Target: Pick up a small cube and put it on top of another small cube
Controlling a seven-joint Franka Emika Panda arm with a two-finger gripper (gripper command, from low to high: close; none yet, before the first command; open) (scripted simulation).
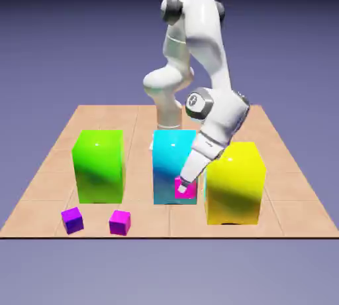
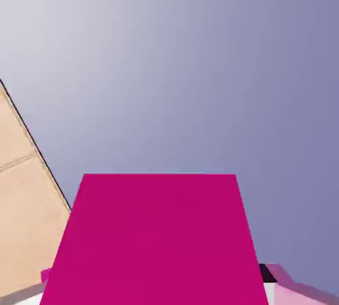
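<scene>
Pink cube is filling my view, my gripper clamping it; I'm probably needing height before crossing to the magenta-purple cube.

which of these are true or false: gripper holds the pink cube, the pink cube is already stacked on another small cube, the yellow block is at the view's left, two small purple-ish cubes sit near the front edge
1. The gripper is shut on the hot-pink cube. True; in the hand view the cube fills the space between the fingertips.
2. The hot-pink cube is stacked on another small cube. False; it is in the gripper, away from both.
3. The yellow block is at the exterior view's left. False; it is at the right, the green block at the left.
4. The violet cube and magenta-purple cube sit near the table's front edge. True.
</scene>
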